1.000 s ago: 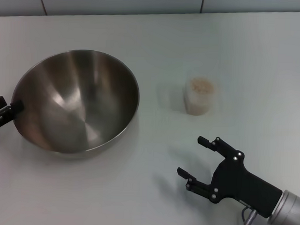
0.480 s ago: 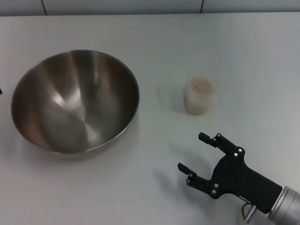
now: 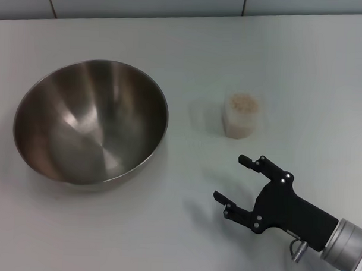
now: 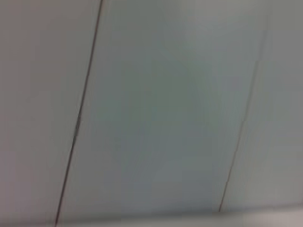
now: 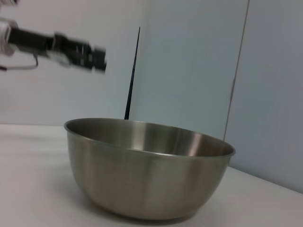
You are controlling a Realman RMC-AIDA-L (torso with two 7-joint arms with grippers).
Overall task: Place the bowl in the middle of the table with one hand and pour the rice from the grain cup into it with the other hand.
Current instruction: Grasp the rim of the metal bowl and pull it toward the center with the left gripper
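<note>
While the large round stainless-steel bowl (image 3: pixel 90 121) sits upright on the left half of the plain white table (image 3: pixel 166 230), nothing grips it. The left gripper (image 5: pixel 80 54) shows only in the right wrist view, raised beyond the bowl, its fingers unreadable. Right of centre stands the small clear plastic grain cup (image 3: pixel 241 115) of pale rice (image 3: pixel 242 102). The black right gripper (image 3: pixel 237 185) hovers near, fingers spread.

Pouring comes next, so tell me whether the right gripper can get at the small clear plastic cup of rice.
Probably yes. The right gripper is open, near the small clear plastic cup of rice, with only bare white table between them. The large steel bowl sits off to the left.
</note>
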